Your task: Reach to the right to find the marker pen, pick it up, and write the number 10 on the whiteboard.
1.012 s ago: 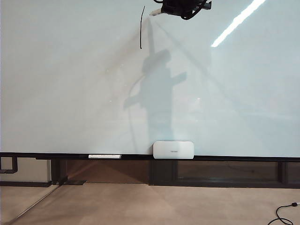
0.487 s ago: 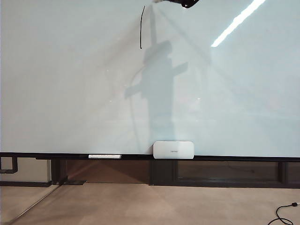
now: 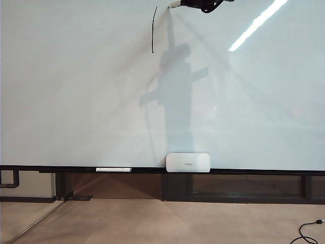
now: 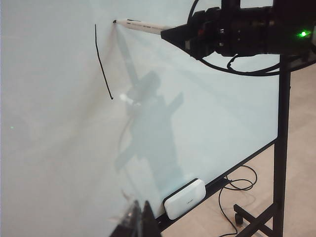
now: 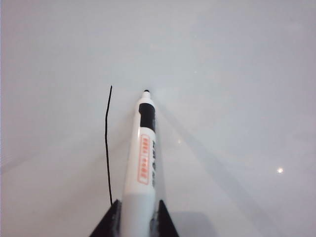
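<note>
The right gripper [image 5: 136,217], clamped on the marker pen [image 5: 141,163], holds its tip at the whiteboard [image 3: 76,101] just right of the finished "1" stroke [image 3: 153,29]. The "0" likely comes next. The left gripper [image 4: 140,219] appears closed, empty.

The whiteboard [image 3: 76,101] bears 1 thin black hand-drawn stroke [image 3: 153,29], readable as a "1"; no second digit stands beside it. The marker pen [image 5: 140,168] carries a strip of orange-red print along its white barrel, too blurred to read. The white box [image 3: 188,162] shows a small grey mark, illegible.
</note>
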`<state>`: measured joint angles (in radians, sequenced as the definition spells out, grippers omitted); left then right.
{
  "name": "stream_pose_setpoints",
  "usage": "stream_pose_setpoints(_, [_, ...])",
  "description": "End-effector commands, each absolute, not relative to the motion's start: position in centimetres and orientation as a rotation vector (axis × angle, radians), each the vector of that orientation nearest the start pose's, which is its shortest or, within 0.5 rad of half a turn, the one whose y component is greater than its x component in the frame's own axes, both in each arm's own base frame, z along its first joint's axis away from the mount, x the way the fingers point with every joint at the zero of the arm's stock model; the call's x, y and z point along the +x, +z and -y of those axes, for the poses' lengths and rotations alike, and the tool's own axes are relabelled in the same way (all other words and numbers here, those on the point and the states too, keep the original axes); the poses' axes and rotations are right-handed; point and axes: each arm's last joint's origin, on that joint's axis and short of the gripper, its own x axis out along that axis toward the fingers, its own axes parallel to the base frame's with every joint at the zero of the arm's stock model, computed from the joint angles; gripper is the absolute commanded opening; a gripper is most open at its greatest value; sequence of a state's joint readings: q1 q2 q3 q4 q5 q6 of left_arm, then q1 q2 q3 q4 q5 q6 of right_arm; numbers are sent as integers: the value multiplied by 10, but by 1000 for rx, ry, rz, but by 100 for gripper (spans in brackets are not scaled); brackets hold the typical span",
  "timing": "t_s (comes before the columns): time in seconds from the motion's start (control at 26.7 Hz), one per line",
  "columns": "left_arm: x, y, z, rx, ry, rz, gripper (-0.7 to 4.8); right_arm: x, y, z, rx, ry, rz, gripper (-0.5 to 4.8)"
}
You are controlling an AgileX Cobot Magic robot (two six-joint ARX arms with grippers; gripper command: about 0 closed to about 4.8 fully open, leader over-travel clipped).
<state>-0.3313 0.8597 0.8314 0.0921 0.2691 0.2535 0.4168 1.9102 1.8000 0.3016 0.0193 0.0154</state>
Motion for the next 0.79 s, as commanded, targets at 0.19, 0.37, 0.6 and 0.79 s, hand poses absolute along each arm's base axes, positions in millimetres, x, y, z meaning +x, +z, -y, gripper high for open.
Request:
stream_pose_setpoints(0.19, [176, 366, 68, 245, -582, 161, -6, 420, 382, -183, 53, 376, 79, -2])
stream_pose_setpoints(0.37, [176, 366, 68, 251, -578, 167, -6, 421, 355, -184, 60, 375, -28, -2])
stream_pose_setpoints(0.6, [176, 366, 68, 251, -582, 162, -6, 421, 330, -184, 60, 372, -96, -2])
stream_pose_setpoints(0.79, [176, 366, 69, 251, -582, 161, -6, 401, 364, -189, 60, 419, 38, -2])
